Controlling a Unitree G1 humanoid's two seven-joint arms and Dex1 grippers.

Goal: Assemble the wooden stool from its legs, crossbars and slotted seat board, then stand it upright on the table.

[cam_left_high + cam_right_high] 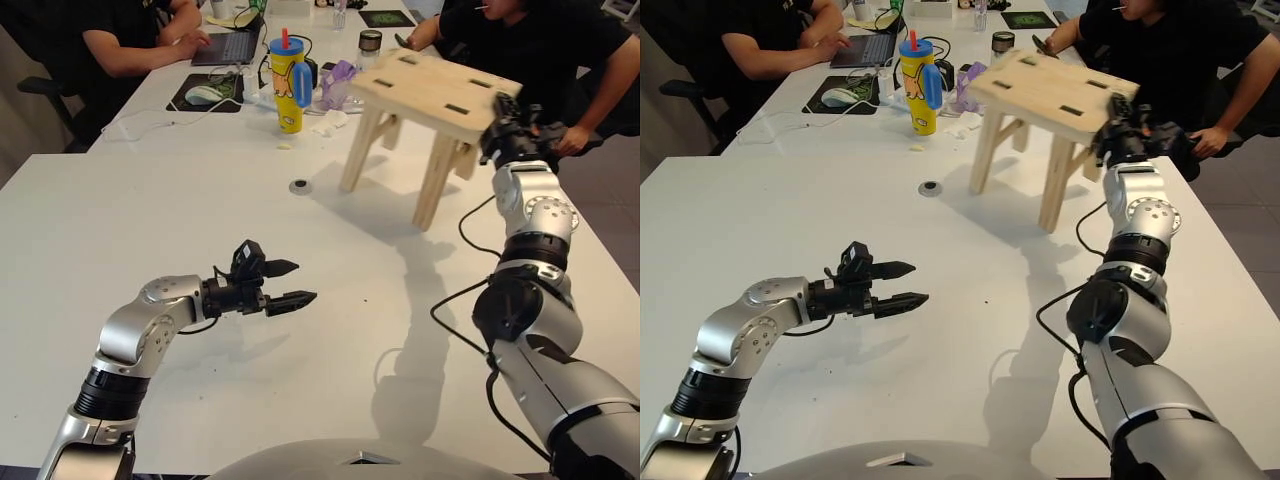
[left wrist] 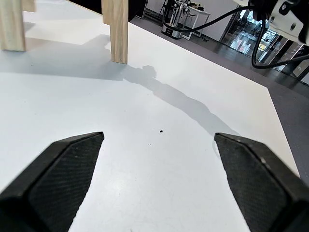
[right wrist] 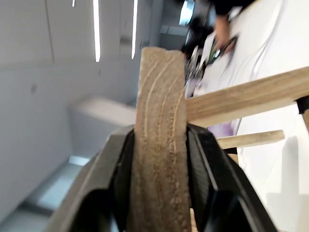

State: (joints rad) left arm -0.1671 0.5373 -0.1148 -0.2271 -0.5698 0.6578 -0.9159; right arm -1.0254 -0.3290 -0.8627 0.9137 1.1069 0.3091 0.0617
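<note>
Right now the assembled stool (image 1: 432, 100) is swinging, tilted, over the far right of the white table (image 1: 150, 220), seat up. Its seat board (image 1: 420, 78) shows dark slots on top, and its legs (image 1: 433, 190) reach down toward the tabletop. From the left wrist camera I can see two leg ends near the surface, each throwing a shadow.

My right gripper (image 1: 500, 118) is up at the stool's right-hand edge, clenched on the rim of the seat board. The right wrist camera shows the wood's end grain pinched tight between the two black fingers (image 3: 111, 174). That arm rises from the near right corner of the table up to the seat.

My left gripper (image 1: 305, 281) hangs low over the near-left part of the table, well apart from the stool. Its fingers (image 2: 63, 169) are spread wide with nothing between them, and bare tabletop shows in the gap.

Near the stool's left leg, a small dark disc (image 1: 298, 186) lies on the table. On the table behind sit a yellow cup (image 1: 287, 92) with a blue lid, a mouse (image 1: 205, 94) on a dark pad, and a laptop (image 1: 228, 45).
</note>
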